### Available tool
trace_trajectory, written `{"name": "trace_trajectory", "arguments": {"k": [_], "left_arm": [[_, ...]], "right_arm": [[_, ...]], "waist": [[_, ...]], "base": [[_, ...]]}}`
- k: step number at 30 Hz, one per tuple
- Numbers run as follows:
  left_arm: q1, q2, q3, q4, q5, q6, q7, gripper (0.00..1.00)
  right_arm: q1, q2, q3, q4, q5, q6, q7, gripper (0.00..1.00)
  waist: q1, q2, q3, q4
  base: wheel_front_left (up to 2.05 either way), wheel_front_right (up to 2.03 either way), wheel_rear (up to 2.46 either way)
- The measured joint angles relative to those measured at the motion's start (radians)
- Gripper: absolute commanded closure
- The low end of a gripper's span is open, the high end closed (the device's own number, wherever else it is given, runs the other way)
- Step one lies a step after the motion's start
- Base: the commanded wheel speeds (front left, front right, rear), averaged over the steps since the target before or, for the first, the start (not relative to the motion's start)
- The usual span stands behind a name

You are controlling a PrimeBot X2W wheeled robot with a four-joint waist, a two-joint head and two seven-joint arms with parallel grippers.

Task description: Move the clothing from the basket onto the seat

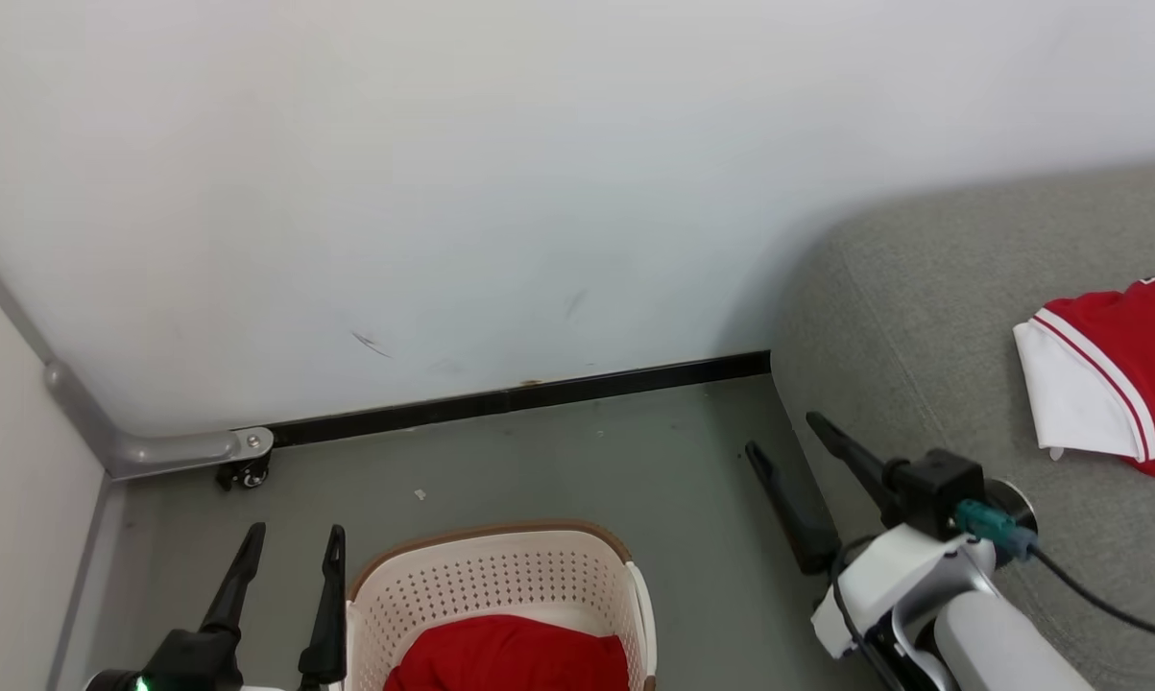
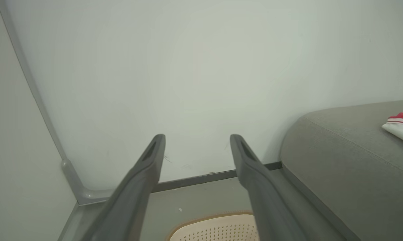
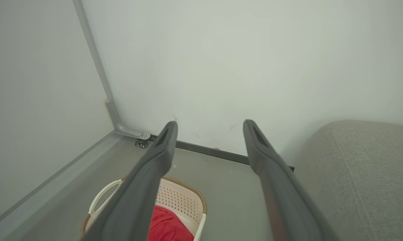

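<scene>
Risk sits mostly with the red garment (image 1: 510,657) lying bunched in the bottom of the basket (image 1: 486,576), while the red and white top (image 1: 1115,374) already rests on the seat (image 1: 903,317), well to the right of the basket. Both hands are empty with fingers spread wide: the left gripper (image 1: 296,530) hangs just beside the basket's left wall, and the right gripper (image 1: 783,434) is off to the basket's right, near the seat's edge. A descent from the left could clip the brown rim and shove or tip the light basket. A shallow pinch on one fold could let the cloth slip onto the floor (image 1: 558,461) between basket and seat, or snag the rim and drag the basket along.
</scene>
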Motion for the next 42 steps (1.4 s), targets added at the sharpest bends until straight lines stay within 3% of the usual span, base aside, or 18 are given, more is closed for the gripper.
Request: {"name": "trace_trajectory", "arguments": {"k": [19,42], "left_arm": [[0.042,-0.012,-0.006,0.083,0.012,-0.013,0.000,0.00],[0.045,-0.014,0.006,0.124,0.019,-0.014,0.000,0.00]], "right_arm": [[0.229,0.052,-0.126,-0.054,-0.027,0.000,0.000,0.00],[0.297,0.066,-0.150,-0.100,-0.064,0.000,0.000,0.00]], "waist": [[0.0000,0.0000,-0.030,0.059],[0.0000,0.0000,-0.026,0.055]], "base": [[0.00,0.00,0.00],[0.00,0.00,0.00]]}}
